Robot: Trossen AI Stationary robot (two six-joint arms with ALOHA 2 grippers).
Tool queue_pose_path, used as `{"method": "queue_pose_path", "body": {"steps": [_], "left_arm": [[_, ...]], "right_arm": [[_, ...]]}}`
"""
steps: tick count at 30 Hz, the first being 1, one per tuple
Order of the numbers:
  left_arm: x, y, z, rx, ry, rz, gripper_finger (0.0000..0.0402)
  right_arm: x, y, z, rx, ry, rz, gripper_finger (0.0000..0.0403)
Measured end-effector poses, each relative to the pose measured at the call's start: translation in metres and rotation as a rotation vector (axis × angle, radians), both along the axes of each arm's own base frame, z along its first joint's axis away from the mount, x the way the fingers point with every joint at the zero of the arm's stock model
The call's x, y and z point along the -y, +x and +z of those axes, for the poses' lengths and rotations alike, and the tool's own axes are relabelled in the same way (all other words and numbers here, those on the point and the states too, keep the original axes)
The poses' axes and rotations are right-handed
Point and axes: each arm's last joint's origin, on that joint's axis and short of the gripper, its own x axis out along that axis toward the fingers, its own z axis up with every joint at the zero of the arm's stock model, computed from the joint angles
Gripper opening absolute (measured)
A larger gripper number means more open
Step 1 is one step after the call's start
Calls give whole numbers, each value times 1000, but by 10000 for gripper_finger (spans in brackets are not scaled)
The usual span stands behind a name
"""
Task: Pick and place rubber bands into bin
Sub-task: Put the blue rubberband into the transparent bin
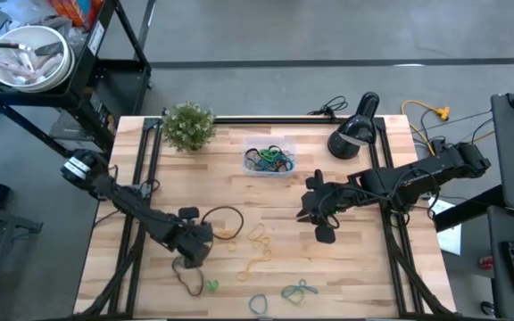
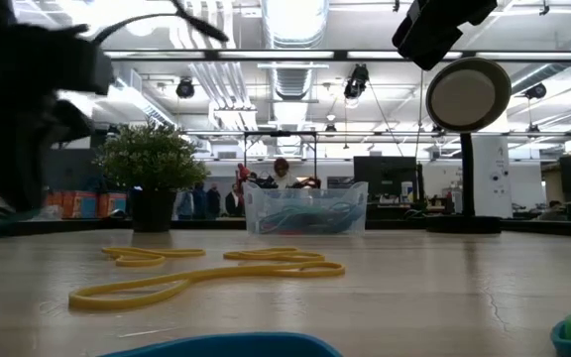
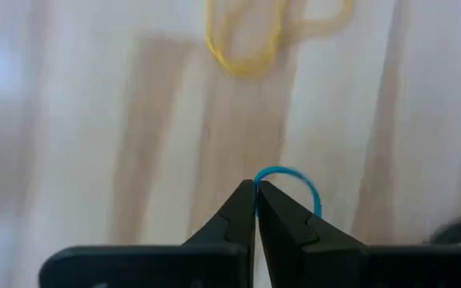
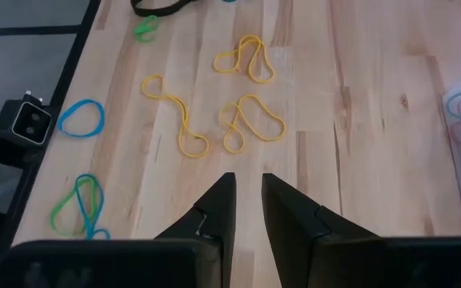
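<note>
My left gripper stands over the table's near left part, shut on a thin blue rubber band. My right gripper hangs nearly shut above the table's middle right, with nothing between its fingers. The clear bin stands at the far middle with several bands inside. Loose yellow rubber bands lie flat on the wood between the grippers. Blue, green and blue-green bands lie near the front edge. My left gripper pinches the blue rubber band between its two fingertips. The fingers come from above, pointing steeply down. A short arc of the band curves out beside the tips; the rest is hidden behind the fingers. Whether it is clear of the table I cannot tell.
A small potted plant stands at the far left and a black desk lamp at the far right. Dark loops lie beside the left gripper. A white bucket sits on a cart off the table.
</note>
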Motion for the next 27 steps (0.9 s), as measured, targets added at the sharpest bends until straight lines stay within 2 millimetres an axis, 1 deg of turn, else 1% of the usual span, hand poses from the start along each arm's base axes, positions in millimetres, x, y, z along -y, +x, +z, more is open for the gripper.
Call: {"method": "queue_pose_path", "body": {"steps": [4, 10, 13, 21, 27], "left_arm": [[1, 4, 12, 58, 21, 14, 0], [1, 10, 35, 163, 64, 36, 0], [2, 14, 51, 237, 97, 51, 0], [2, 28, 99, 403, 258, 28, 0], [-7, 38, 121, 459, 352, 21, 0]], "right_arm": [[0, 1, 1, 12, -3, -2, 59], [1, 1, 1, 19, -18, -14, 59], [0, 1, 1, 22, -18, -14, 59], [0, 3, 2, 38, -11, -17, 59], [0, 4, 4, 65, -1, -19, 59]]}}
